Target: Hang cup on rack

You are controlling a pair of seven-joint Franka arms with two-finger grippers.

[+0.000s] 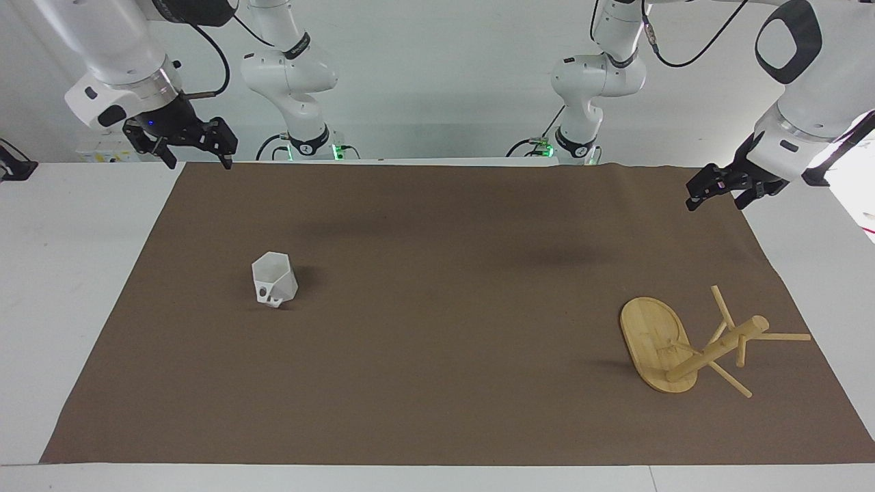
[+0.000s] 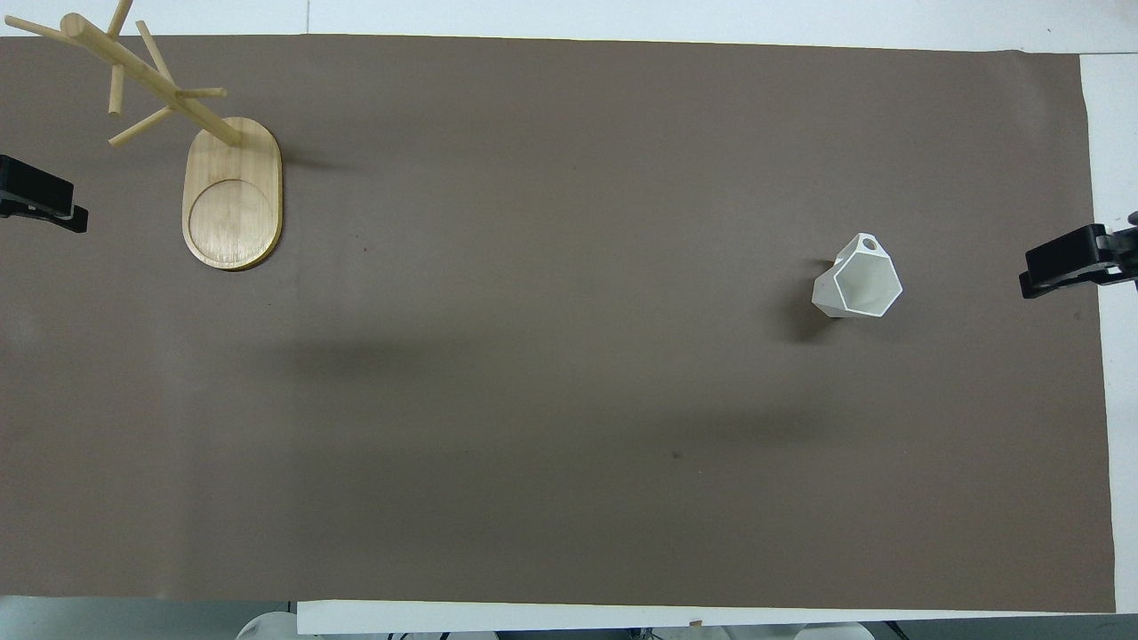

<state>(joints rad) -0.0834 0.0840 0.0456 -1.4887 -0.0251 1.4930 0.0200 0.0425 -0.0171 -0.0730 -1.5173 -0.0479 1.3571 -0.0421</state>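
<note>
One cup [image 1: 275, 278] stands upright on the brown mat [image 1: 437, 383], toward the right arm's end of the table, its handle on the side away from the robots. It is plain white. Well apart from it, toward the left arm's end, the rack [image 1: 656, 352] stands on its oval base near the mat's edge; in the overhead view its upper pegs are cut off at the picture's border. Wide bare mat lies between cup and rack. The right gripper [image 1: 198, 154] hangs over the mat's edge at its own end, jaws spread wide, holding nothing. The left gripper [image 1: 723, 191] hangs over the mat's edge at its own end, also wide and holding nothing. In the overhead view only the tips of both grippers show.
</note>
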